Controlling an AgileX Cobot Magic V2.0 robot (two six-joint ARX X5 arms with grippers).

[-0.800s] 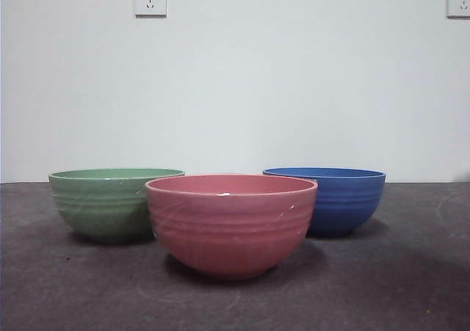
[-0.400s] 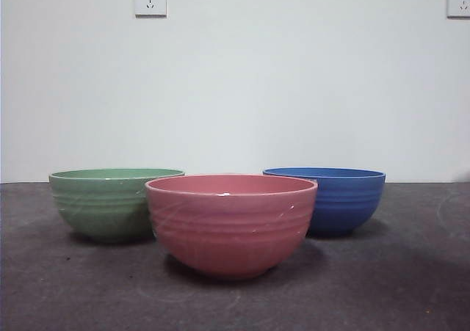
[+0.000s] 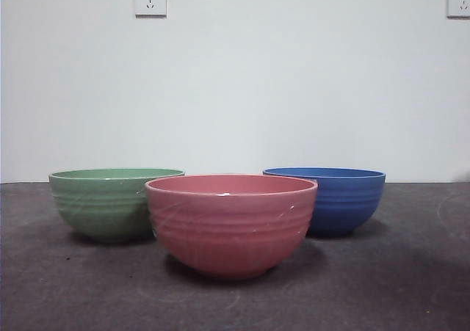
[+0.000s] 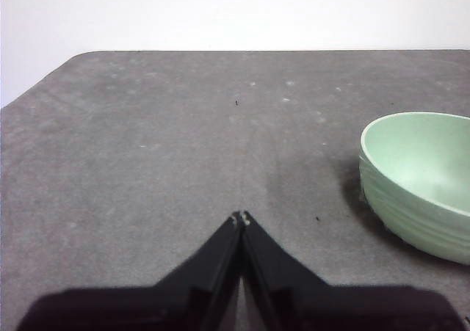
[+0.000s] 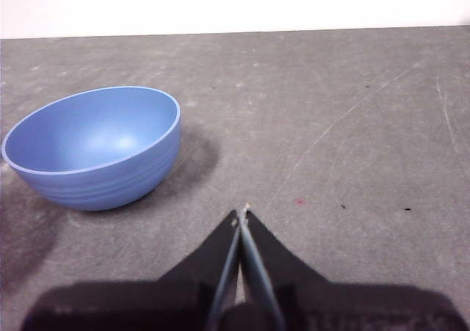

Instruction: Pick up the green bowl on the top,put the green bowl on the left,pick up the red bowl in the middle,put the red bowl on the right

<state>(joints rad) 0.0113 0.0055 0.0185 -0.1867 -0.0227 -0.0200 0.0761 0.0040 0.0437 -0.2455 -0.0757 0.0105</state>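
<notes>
Soft, even light from above; the green bowl [image 3: 114, 202], red bowl [image 3: 231, 224] and blue bowl [image 3: 334, 199] cast faint shadows on the table [image 3: 396, 287]; small glints mark the red rim; wrist views look washed out

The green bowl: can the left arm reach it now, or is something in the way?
Probably yes. The green bowl sits alone on bare table near the left gripper, whose jaws are shut and must open first.

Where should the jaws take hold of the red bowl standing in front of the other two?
Probably the rim of the red bowl, from above, one jaw inside and one outside. It stands upright and open, and its ridged side curves too widely to span. The near edge looks safest, since the green bowl and blue bowl crowd its back.
</notes>
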